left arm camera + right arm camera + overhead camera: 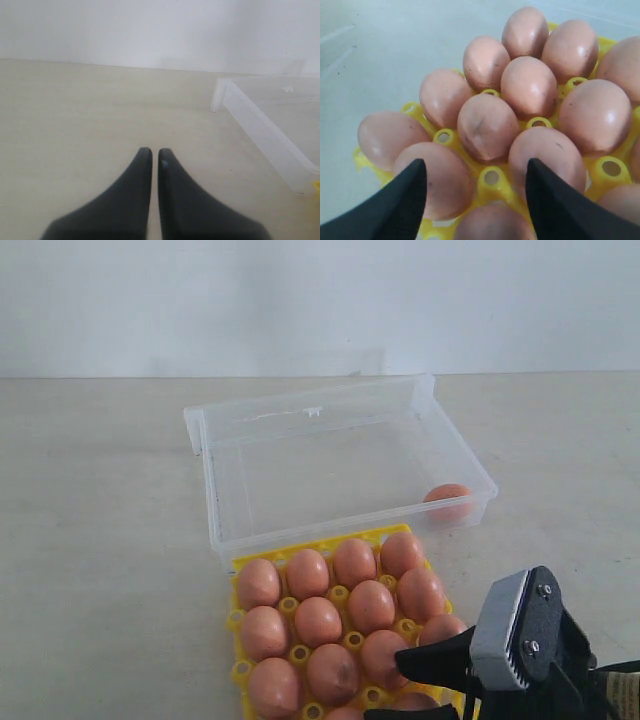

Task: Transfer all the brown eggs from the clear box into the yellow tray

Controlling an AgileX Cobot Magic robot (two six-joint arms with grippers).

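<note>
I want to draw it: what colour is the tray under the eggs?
Bright yellow. The yellow tray shows best in the right wrist view.

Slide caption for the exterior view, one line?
One brown egg left in the clear box; the rest sit in the yellow tray, right end effector open over its near corner.

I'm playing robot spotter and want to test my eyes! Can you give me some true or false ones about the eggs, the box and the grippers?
1. The clear box is empty. False: one brown egg lies in a corner of it.
2. The yellow tray holds many brown eggs. True.
3. The right gripper is squeezing an egg. False: it is open above the tray's eggs, holding none.
4. The left gripper is shut, with nothing in it. True.
</note>
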